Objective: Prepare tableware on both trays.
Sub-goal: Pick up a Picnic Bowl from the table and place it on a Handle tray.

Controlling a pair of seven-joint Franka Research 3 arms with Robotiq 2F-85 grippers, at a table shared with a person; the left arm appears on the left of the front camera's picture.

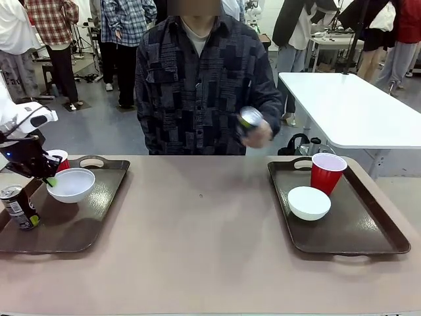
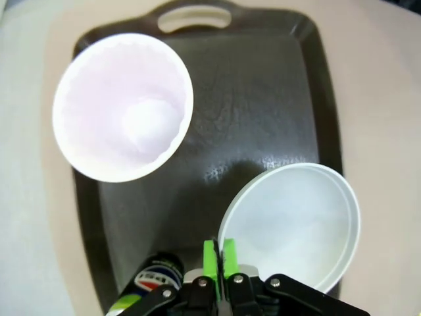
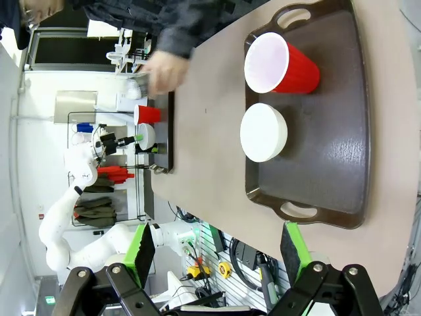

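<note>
Behind the desk a busy workroom shows, with a person in a dark patterned shirt standing at the far side, top centre of the front frame. Their hand holds a slim dark can in the air, well apart from both trays; I judge it is meant for the right tray, which lacks one.

That tray, at the right of the front frame, carries a red cup standing upright near its far handle and a white bowl just in front of it.

At the left of the frame, my left tool is pinched tight on the near rim of the other white bowl, one pad inside and one outside. In the left wrist view the green pads clamp that thin rim at the bottom centre, and the bowl looks slightly tilted, so I judge I am setting it onto the left tray. A second red cup stands behind the bowl, and a dark can stands upright at the tray's left edge.

My right tool hangs high off to the side of the right tray, its fingers spread wide and empty, probably kept clear for the person.
</note>
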